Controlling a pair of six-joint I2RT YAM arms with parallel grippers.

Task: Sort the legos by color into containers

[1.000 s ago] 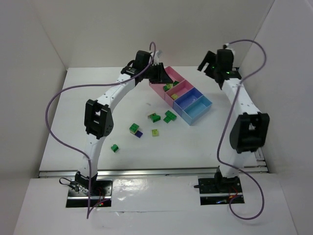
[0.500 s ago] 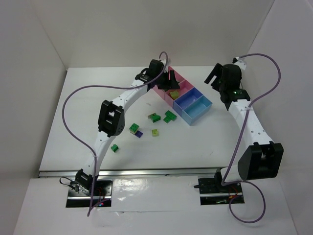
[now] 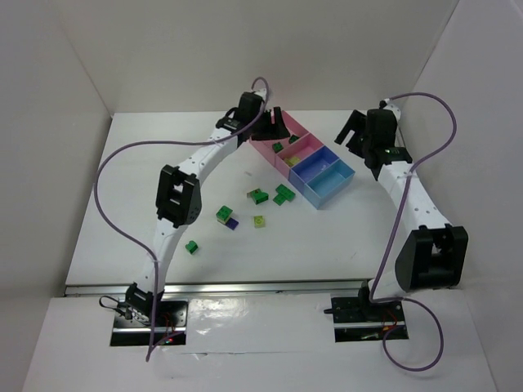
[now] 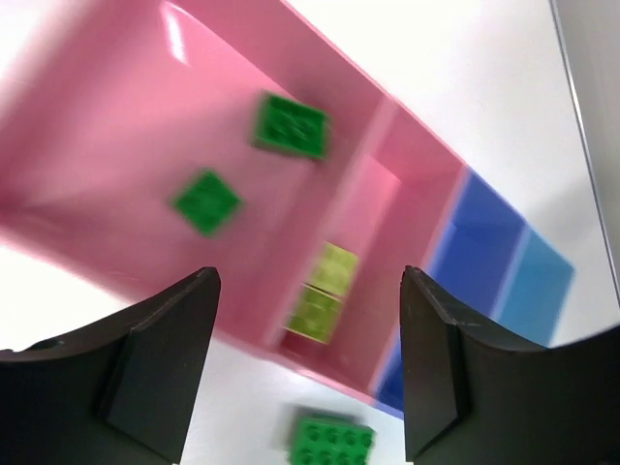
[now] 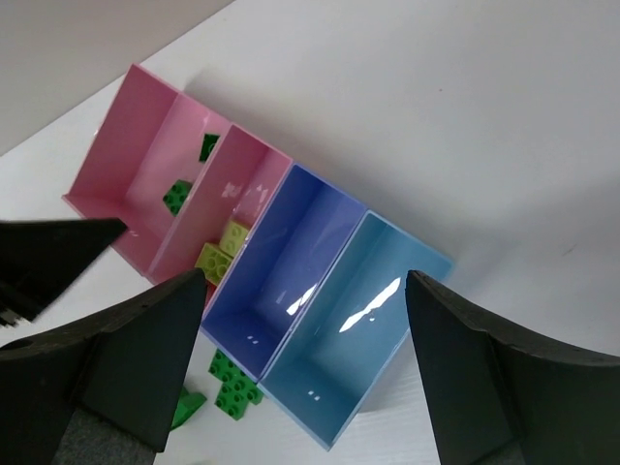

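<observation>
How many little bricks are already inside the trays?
4: two dark green bricks in the large pink tray, two yellow-green bricks in the smaller pink tray beside it. Others could be hidden.

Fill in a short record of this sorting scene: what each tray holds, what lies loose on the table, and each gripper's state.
Large pink tray: two green bricks
Small pink tray: two yellow-green bricks
Dark blue tray: nothing inside
Light blue tray: nothing inside
Table: several loose green bricks, one loose yellow-green brick, one dark blue brick
Left gripper: open, holding nothing, above the pink trays
Right gripper: open, holding nothing
</observation>
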